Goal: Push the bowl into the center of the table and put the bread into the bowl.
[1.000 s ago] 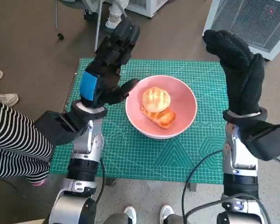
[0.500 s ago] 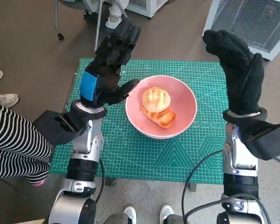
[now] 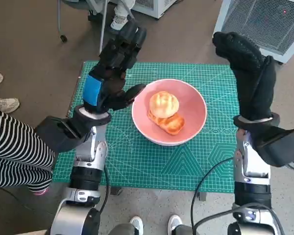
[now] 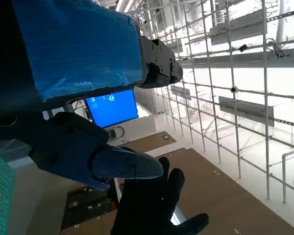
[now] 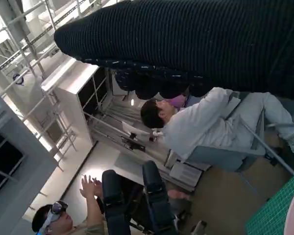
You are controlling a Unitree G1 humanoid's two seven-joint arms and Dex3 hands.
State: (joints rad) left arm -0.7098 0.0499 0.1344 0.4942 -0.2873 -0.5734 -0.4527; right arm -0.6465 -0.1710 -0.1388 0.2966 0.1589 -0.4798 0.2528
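The pink bowl (image 3: pixel 169 111) sits just above the middle of the head view, near the center of the green cutting mat (image 3: pixel 137 161) that covers the table. Inside it lie two pieces of bread: a round golden bun (image 3: pixel 163 104) toward the upper left of the bowl, and a flatter browned piece (image 3: pixel 167 123) just below it, the two touching.

To the left of the bowl, the left hand (image 3: pixel 111 73) is raised above the mat, its blue-taped back facing the camera, fingers stretched up toward the top of the frame and apart, holding nothing; its thumb points right, close to the bowl's left rim. At the right of the frame the right hand (image 3: pixel 247 73) in its black glove is likewise lifted, fingers extended and empty, well clear of the bowl's right side.

In the lower left of the frame a person's striped trouser leg (image 3: pixel 14 152) reaches in beside the left forearm.

Compared with a second ago, bowl and bread lie exactly as they did; both hands hold nearly the same raised pose, with only the slightest drift.
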